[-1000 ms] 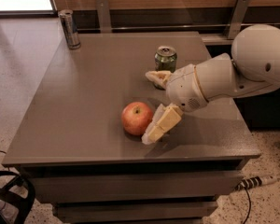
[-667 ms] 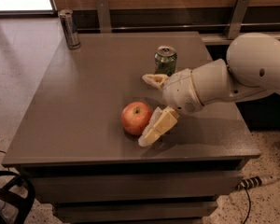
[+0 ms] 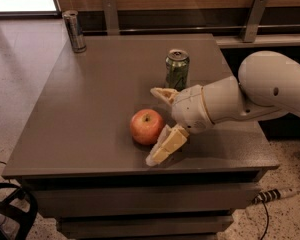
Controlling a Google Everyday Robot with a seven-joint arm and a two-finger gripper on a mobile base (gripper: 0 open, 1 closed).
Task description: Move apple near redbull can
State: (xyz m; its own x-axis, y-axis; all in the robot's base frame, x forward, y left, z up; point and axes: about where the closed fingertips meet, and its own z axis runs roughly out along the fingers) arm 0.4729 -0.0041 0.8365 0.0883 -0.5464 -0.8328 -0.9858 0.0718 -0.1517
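The red-orange apple [image 3: 147,126] sits on the grey-brown table [image 3: 90,109] near its front edge. My gripper [image 3: 157,125] is open, coming in from the right. One finger [image 3: 164,94] reaches past the far side of the apple and the other [image 3: 165,146] lies at its near right side. The apple sits between them at the mouth of the gripper. The redbull can [image 3: 74,31] stands upright at the table's far left corner, well away from the apple.
A shorter green can [image 3: 177,70] stands upright just behind my gripper. A wooden wall with metal brackets [image 3: 110,14] runs behind the table. A cable [image 3: 272,196] lies on the floor at the right, and dark gear [image 3: 7,209] sits at the lower left.
My arm and gripper have shifted slightly left, so the fingers now reach further around the apple. The apple and both cans have not moved.
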